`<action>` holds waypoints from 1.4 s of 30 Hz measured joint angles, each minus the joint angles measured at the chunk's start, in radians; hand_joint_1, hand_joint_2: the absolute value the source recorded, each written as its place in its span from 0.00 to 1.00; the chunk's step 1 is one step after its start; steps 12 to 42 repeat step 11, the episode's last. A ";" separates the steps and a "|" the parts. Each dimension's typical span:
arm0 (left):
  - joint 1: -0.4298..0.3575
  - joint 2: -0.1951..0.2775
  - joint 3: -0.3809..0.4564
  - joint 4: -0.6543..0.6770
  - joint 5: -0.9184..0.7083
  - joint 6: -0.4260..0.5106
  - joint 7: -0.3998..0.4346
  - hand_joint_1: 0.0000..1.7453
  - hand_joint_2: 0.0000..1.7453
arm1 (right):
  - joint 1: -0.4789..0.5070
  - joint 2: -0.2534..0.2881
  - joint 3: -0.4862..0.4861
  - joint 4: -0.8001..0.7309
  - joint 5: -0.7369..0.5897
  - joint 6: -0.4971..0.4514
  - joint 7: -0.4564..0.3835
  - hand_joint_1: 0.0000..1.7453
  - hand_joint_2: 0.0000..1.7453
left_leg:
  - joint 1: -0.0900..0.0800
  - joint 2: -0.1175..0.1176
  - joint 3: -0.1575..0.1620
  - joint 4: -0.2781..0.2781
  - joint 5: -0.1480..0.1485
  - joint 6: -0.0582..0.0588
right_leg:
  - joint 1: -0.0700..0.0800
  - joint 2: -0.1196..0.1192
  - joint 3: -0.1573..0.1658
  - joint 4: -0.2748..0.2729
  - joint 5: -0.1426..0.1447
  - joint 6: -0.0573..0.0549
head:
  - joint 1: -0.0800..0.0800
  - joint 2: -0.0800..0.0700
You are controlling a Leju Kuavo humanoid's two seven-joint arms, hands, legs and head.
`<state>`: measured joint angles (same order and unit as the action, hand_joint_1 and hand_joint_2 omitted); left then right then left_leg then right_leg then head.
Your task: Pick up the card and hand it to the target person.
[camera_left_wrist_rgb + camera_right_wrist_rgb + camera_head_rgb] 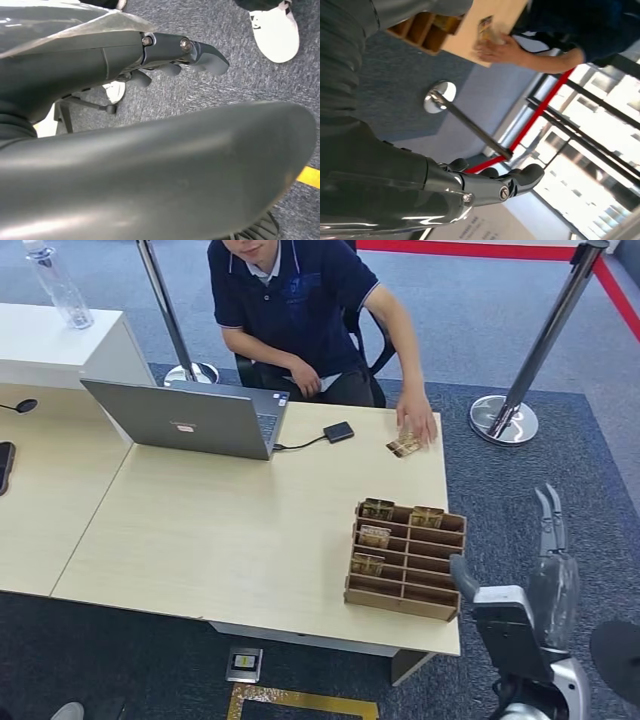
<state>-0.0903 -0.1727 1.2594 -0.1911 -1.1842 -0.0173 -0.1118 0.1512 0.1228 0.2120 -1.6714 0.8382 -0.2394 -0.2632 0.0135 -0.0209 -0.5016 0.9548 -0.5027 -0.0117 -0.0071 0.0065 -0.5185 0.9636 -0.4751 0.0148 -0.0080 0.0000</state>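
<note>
- The left hand (181, 52) hangs over grey carpet, fingers loosely extended and holding nothing.
- The card (404, 446) lies near the table's (226, 530) far edge, under the seated person's hand (417, 420).
- The right hand (551, 560) hovers beside the table, fingers straight, empty.

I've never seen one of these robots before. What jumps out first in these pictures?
A seated person across the pale wooden table presses a hand on a card near the far edge. Nearer the robot stands a brown wooden card rack with several cards in its slots. The robot's right hand hangs empty and open beside the table, over the grey carpet.
</note>
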 joint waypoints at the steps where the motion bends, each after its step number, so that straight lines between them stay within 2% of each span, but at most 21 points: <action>1: 0.000 0.000 0.002 0.000 0.003 0.000 0.003 0.00 0.00 | 0.027 -0.001 -0.029 -0.009 -0.012 0.031 0.005 0.00 1.00 | 0.000 0.000 0.000 0.000 0.000 0.000 | 0.000 0.000 0.000 0.000 0.000 0.000 | 0.000 0.000; 4: -0.002 0.000 0.007 0.000 0.006 0.002 0.011 0.00 0.00 | 0.075 0.008 -0.139 0.013 -0.029 0.147 0.019 0.00 1.00 | 0.000 0.000 0.000 0.000 0.000 0.000 | 0.000 0.000 0.001 0.000 0.000 0.000 | 0.000 0.000; 6: -0.002 -0.001 0.009 0.000 0.006 0.003 0.011 0.00 0.00 | 0.079 0.023 -0.244 0.085 -0.030 0.202 0.011 0.00 1.00 | 0.000 0.000 0.001 0.000 0.000 0.000 | 0.000 0.000 0.002 0.000 0.000 0.000 | 0.000 0.000; 8: -0.001 -0.002 0.010 0.000 0.004 0.002 0.010 0.00 0.00 | 0.063 0.036 -0.365 0.209 -0.012 0.216 -0.006 0.00 1.00 | 0.000 0.000 0.002 0.000 0.000 0.000 | 0.000 0.000 0.002 0.000 0.000 0.000 | 0.000 0.000; 10: 0.000 -0.004 0.011 0.000 0.000 0.002 0.009 0.00 0.00 | 0.019 0.037 -0.494 0.393 0.029 0.177 -0.012 0.00 1.00 | 0.000 0.000 0.002 0.000 0.000 0.000 | 0.000 0.000 0.003 -0.001 0.000 0.000 | 0.000 0.000; 11: 0.000 -0.004 0.011 0.000 -0.002 0.002 0.009 0.00 0.00 | 0.005 0.037 -0.528 0.445 0.042 0.163 -0.010 0.00 1.00 | 0.000 0.000 0.002 0.000 0.000 0.000 | 0.000 0.000 0.003 -0.001 0.000 0.000 | 0.000 0.000; 42: 0.000 -0.004 0.011 0.000 -0.002 0.002 0.009 0.00 0.00 | 0.005 0.037 -0.528 0.445 0.042 0.163 -0.010 0.00 1.00 | 0.000 0.000 0.002 0.000 0.000 0.000 | 0.000 0.000 0.003 -0.001 0.000 0.000 | 0.000 0.000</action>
